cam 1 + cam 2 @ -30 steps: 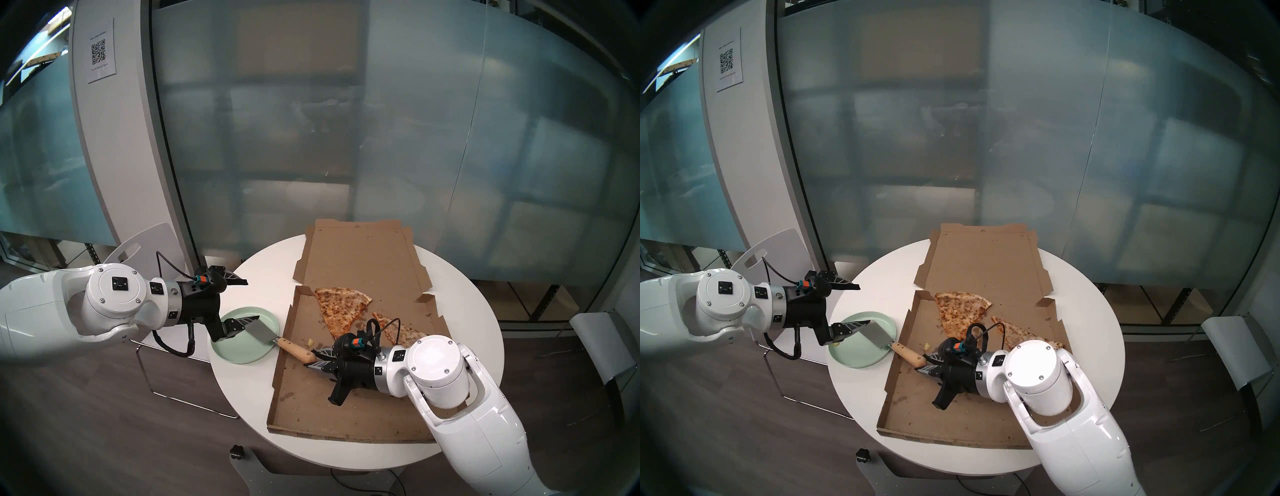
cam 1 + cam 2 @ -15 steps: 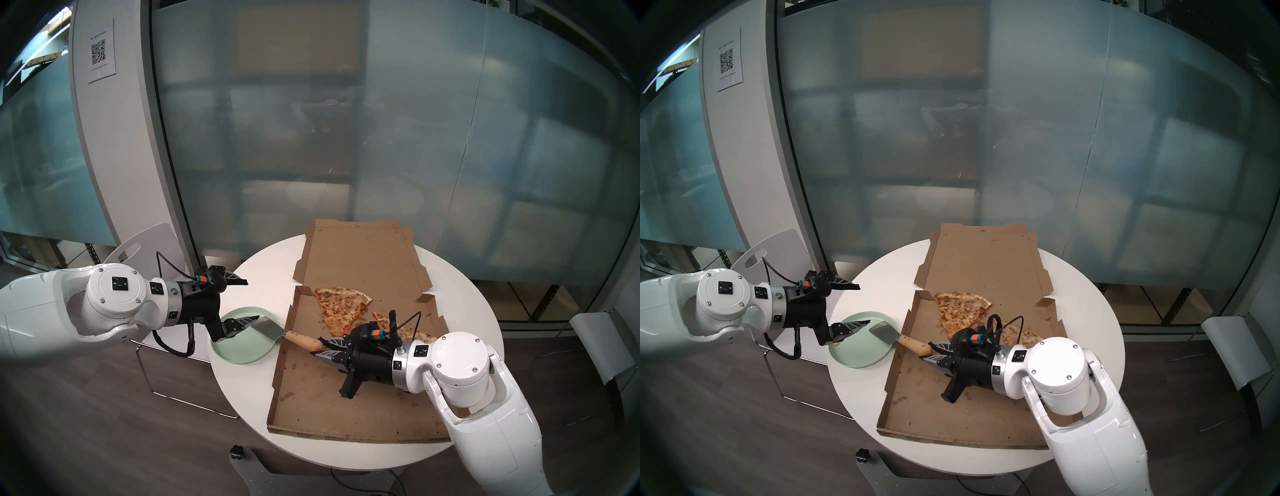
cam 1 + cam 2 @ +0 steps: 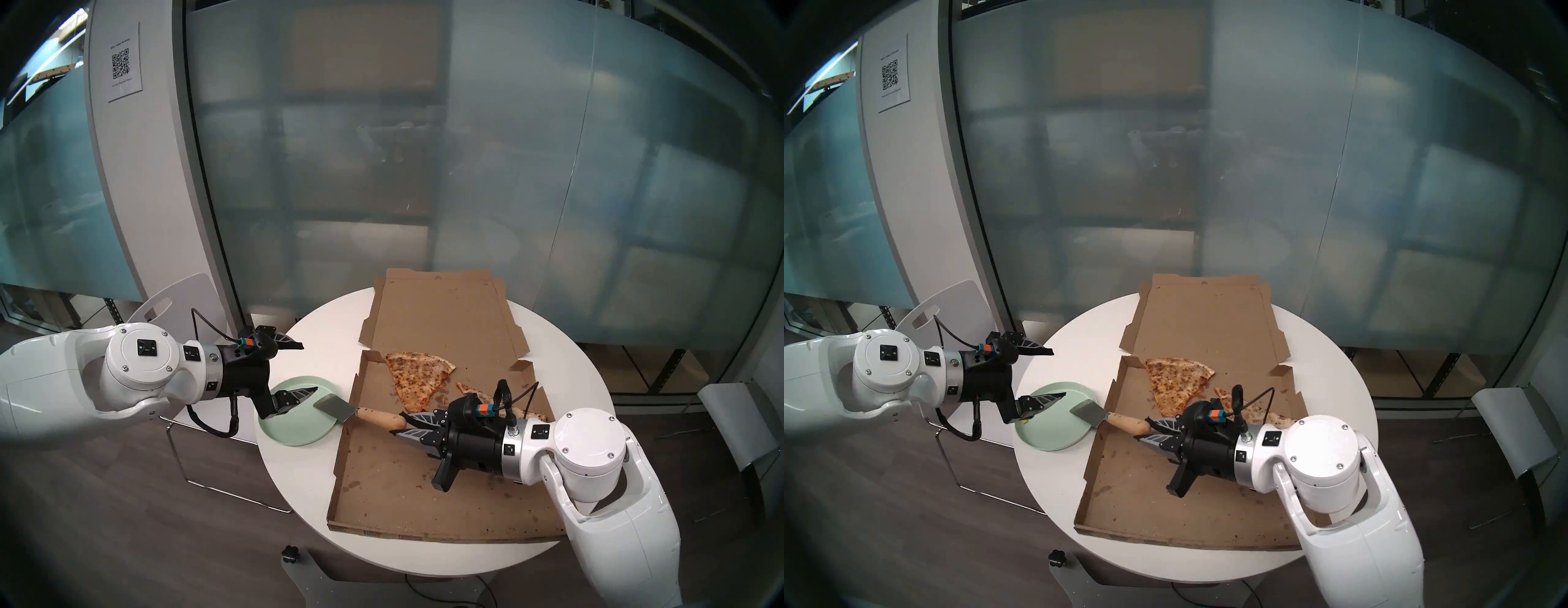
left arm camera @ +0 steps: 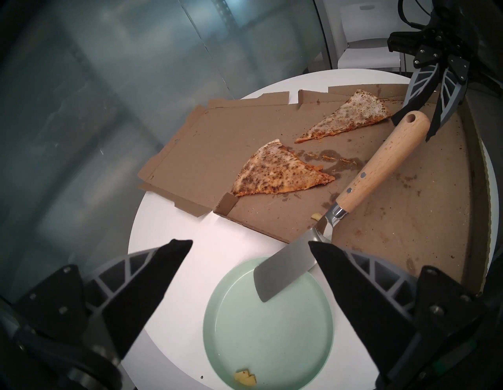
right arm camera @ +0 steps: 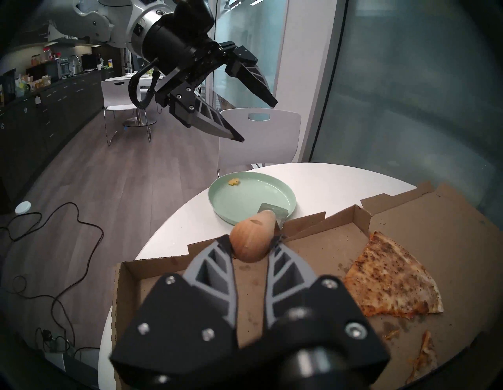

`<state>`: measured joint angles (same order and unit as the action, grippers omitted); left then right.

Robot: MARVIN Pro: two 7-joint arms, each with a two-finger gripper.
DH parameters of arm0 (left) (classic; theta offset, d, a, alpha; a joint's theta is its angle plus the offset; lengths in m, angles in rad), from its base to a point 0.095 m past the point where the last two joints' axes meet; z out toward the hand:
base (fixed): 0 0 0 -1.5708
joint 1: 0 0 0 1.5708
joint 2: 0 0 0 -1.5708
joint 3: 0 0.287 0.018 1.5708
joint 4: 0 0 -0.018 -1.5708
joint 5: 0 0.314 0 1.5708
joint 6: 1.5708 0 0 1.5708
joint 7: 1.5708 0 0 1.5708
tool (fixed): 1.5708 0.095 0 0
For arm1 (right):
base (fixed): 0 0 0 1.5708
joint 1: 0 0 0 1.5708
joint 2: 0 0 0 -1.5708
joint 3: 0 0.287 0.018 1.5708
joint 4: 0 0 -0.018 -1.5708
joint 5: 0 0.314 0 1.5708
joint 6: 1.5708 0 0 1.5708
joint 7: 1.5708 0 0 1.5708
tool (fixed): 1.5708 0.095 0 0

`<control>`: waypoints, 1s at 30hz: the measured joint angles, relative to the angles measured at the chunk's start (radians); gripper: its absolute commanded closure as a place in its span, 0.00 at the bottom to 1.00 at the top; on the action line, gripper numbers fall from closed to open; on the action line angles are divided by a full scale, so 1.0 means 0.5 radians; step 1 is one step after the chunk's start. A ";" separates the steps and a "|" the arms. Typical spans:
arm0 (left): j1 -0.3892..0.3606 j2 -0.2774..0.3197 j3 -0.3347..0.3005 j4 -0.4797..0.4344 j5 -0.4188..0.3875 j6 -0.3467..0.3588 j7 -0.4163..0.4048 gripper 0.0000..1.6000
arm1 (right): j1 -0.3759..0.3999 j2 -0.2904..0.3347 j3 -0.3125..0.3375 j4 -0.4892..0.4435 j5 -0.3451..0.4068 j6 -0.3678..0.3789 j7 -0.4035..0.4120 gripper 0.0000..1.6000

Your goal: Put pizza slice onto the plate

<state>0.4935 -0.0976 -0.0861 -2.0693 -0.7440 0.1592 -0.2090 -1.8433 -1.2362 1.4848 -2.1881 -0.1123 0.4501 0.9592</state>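
The pale pizza slice (image 3: pixel 477 392) (image 4: pixel 351 114) lies in the open box, its crust end partly hidden behind my right wrist. At the table's left edge sits the mint-green plate (image 3: pixel 292 433) (image 4: pixel 245 340) (image 5: pixel 245 198), holding only a small yellow scrap (image 4: pixel 245 380). My right gripper (image 3: pixel 398 423) (image 5: pixel 251 242) is shut on the end of a spatula's wooden handle (image 4: pixel 381 163). The bare metal blade (image 3: pixel 335 405) (image 4: pixel 283 272) hangs over the plate's right rim. Above the plate hovers my left gripper (image 3: pixel 309 367) (image 4: pixel 249 243), open and empty.
A wider, browner slice (image 3: pixel 418 375) (image 5: pixel 392 283) lies at the back left of the cardboard box (image 3: pixel 403 479), whose lid is folded flat behind. The box fills most of the round white table (image 3: pixel 297 488). White chairs stand at left (image 3: pixel 178 297) and right (image 3: pixel 738 416).
My right gripper has moved right and slightly back with the spatula, lifting its handle and drawing the blade back toward the plate's right rim. The left arm has not moved.
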 measured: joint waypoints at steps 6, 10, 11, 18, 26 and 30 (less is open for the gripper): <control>0.000 0.000 0.000 0.000 0.000 0.000 0.000 0.00 | -0.069 0.022 0.106 -0.021 0.044 -0.036 0.042 1.00; 0.000 0.000 0.000 0.000 0.000 0.000 0.000 0.00 | -0.130 0.038 0.172 -0.028 0.076 -0.066 0.080 1.00; 0.000 0.000 0.000 0.000 0.000 0.000 0.000 0.00 | -0.140 0.041 0.180 -0.028 0.079 -0.071 0.086 1.00; 0.000 0.000 0.000 0.000 0.000 0.000 0.000 0.00 | -0.229 0.067 0.254 -0.027 0.110 -0.122 0.143 1.00; 0.000 0.000 0.000 0.000 0.000 0.000 0.000 0.00 | -0.337 0.088 0.376 -0.047 0.149 -0.178 0.197 1.00; 0.000 0.000 0.000 0.000 0.000 0.000 0.000 0.00 | -0.385 0.079 0.437 -0.070 0.174 -0.202 0.210 1.00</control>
<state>0.4935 -0.0976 -0.0860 -2.0693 -0.7440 0.1592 -0.2090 -2.0359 -1.1966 1.7032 -2.2233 -0.0251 0.3492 1.0642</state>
